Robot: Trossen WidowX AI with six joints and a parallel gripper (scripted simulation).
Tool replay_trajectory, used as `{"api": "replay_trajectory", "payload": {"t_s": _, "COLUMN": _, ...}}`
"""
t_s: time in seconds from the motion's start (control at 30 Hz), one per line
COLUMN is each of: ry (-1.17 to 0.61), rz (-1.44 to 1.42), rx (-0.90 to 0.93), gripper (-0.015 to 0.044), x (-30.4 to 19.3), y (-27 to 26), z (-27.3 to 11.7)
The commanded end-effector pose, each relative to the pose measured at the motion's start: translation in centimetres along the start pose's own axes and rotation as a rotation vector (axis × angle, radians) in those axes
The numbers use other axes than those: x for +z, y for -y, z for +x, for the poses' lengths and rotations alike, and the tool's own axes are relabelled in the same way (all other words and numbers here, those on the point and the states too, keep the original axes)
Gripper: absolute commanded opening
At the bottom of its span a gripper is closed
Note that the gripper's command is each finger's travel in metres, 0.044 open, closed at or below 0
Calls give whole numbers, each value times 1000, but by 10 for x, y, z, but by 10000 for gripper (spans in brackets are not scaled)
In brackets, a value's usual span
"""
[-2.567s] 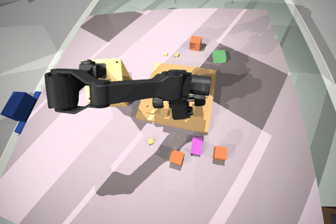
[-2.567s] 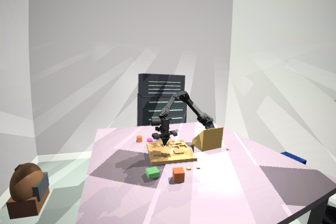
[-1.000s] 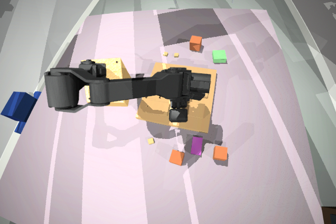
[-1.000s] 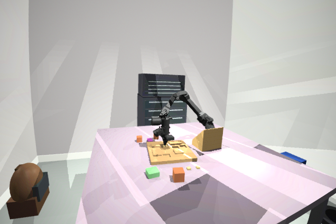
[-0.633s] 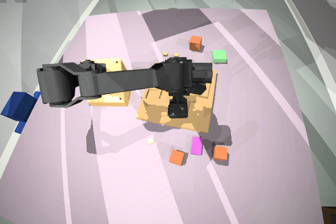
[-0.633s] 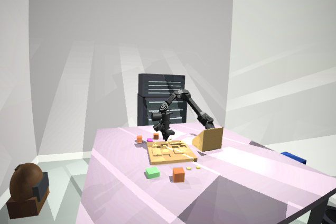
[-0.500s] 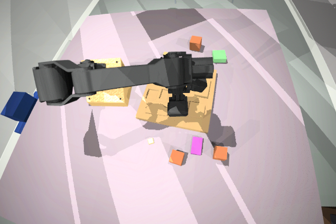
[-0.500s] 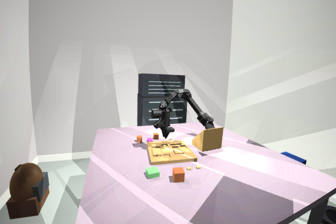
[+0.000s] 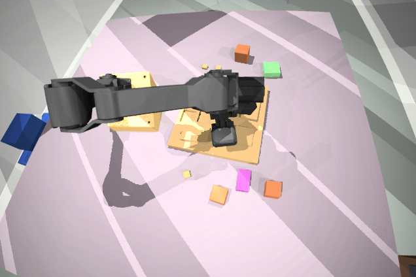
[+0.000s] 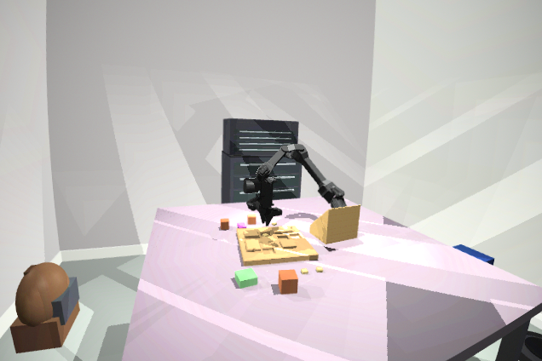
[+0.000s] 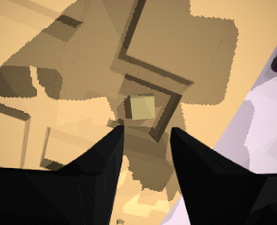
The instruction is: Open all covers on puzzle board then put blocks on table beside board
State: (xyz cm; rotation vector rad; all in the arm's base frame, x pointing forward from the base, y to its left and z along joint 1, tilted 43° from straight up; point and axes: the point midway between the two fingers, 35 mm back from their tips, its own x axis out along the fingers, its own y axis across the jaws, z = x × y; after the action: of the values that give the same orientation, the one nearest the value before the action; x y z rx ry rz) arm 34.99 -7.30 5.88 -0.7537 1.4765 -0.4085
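The wooden puzzle board (image 9: 242, 155) (image 10: 280, 256) (image 11: 207, 118) lies under the arm. A small pale yellow block (image 11: 142, 107) sits in an uncovered square well, just ahead of the fingertips. My gripper (image 11: 147, 133) (image 10: 266, 221) is partly open and empty, pointing down low over the board; its fingertips are hidden in the top view. Similar small pale blocks lie on the table: one (image 9: 205, 66) (image 10: 319, 269) and another (image 9: 218, 67) (image 10: 304, 271) beyond the board, and a third (image 9: 186, 174) on the near side. Board-coloured covers and ledges are hard to tell apart; the arm hides part of the board.
An orange block (image 9: 218, 195), a magenta block (image 9: 243, 179) and a red-orange block (image 9: 273, 189) lie on the near side in the top view. Another red-orange block (image 9: 242, 53) (image 10: 287, 281) and a green block (image 9: 271, 69) (image 10: 245, 277) lie beyond the board. A wooden wedge (image 10: 343, 225) stands beside the arm's base.
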Motion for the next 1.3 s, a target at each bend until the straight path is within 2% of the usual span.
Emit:
{"api": "replay_trajectory", "payload": {"t_s": 0.0, "ry": -9, "rz": -42, "rx": -4, "gripper": 144, "x": -2, "y": 0, "z": 8}}
{"api": "replay_trajectory", "payload": {"t_s": 0.3, "ry": -10, "rz": -128, "rx": -5, "gripper": 144, "x": -3, "y": 0, "z": 20}}
{"api": "replay_trajectory", "payload": {"t_s": 1.27, "ry": -10, "rz": -129, "rx": -5, "gripper": 144, "x": -4, "y": 0, "z": 21}}
